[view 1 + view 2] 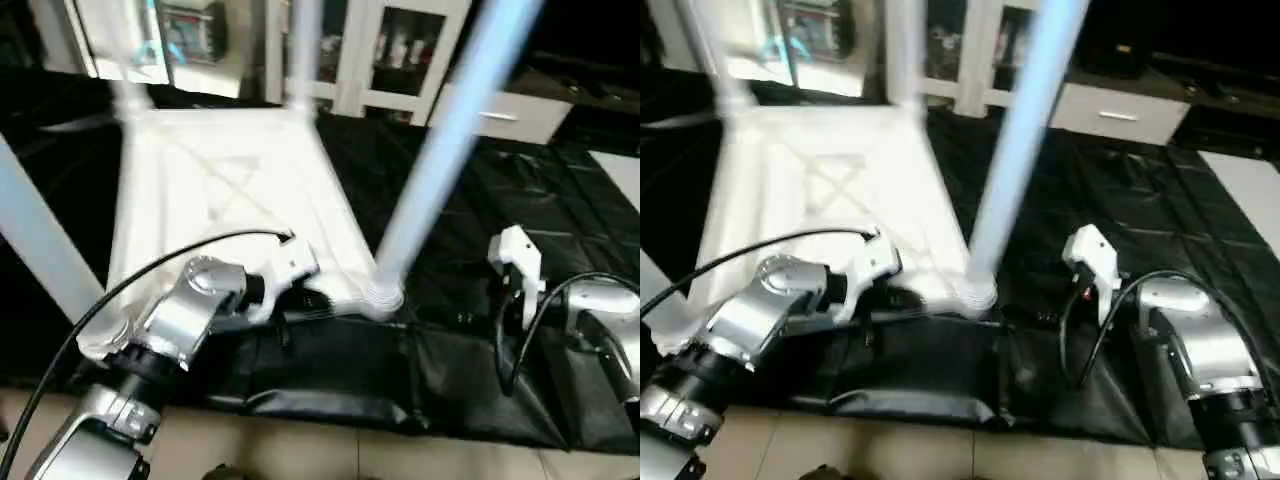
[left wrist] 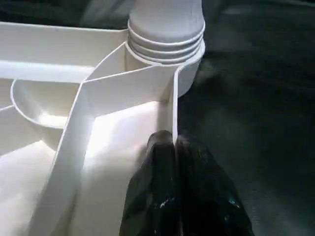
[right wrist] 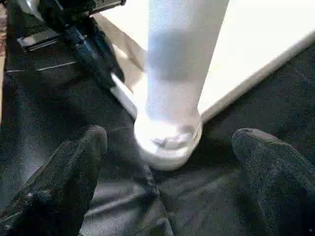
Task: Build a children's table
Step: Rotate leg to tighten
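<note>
The children's table top [image 1: 230, 200] is seen lying upside down on a black mat [image 1: 520, 200], X-ribbed underside up, with white legs rising from its corner sockets. The near-right leg [image 1: 440, 150] is seated in its round socket [image 3: 167, 142], so the leg-fitting step is judged to be at or near its close.

The left gripper [image 2: 176, 147] is clenched, its two black fingers pressed together over the thin rim wall of the top beside that socket (whether the wall is actually pinched between them cannot be told). The right gripper [image 3: 167, 147] is spread wide and released, a finger [image 3: 74, 167] to each side of the leg's base and touching neither it nor the socket.

What the next move calls for, as a judgement: a check that every leg is seated fully, then a firm hold for turning the table upright.

The legs' upper ends are cut off, the far sockets are blurred, and the seating depth cannot be made out.
</note>
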